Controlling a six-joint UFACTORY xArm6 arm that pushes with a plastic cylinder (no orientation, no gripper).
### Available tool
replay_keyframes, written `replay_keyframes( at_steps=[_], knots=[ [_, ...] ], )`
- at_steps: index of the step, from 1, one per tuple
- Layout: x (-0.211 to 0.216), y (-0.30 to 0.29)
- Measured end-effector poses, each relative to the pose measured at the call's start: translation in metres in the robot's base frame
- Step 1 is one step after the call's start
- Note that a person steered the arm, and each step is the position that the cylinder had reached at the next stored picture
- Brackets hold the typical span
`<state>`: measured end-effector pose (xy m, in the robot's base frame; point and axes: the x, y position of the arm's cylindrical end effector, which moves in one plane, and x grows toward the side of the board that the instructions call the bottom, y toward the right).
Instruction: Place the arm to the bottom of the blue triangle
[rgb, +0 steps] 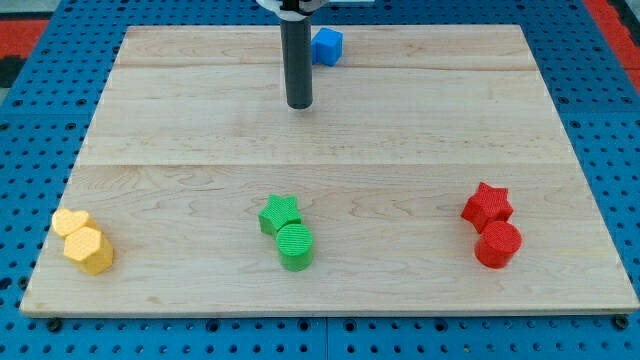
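Observation:
A blue block (327, 46) sits near the view's top edge of the wooden board (200, 130), just right of centre; it is a cube and the rod hides its left part. My tip (299, 104) rests on the board below and slightly left of the blue block, a short gap away from it.
A green star (280, 213) and a green cylinder (295, 245) sit at bottom centre. A red star (488, 204) and a red cylinder (498, 243) sit at bottom right. A yellow heart (70, 222) and a yellow hexagon (89, 250) sit at bottom left.

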<state>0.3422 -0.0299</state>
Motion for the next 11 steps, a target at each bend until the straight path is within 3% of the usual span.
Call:
replay_keyframes(
  at_steps=[11],
  knots=[
    [0.012,-0.009]
  ],
)
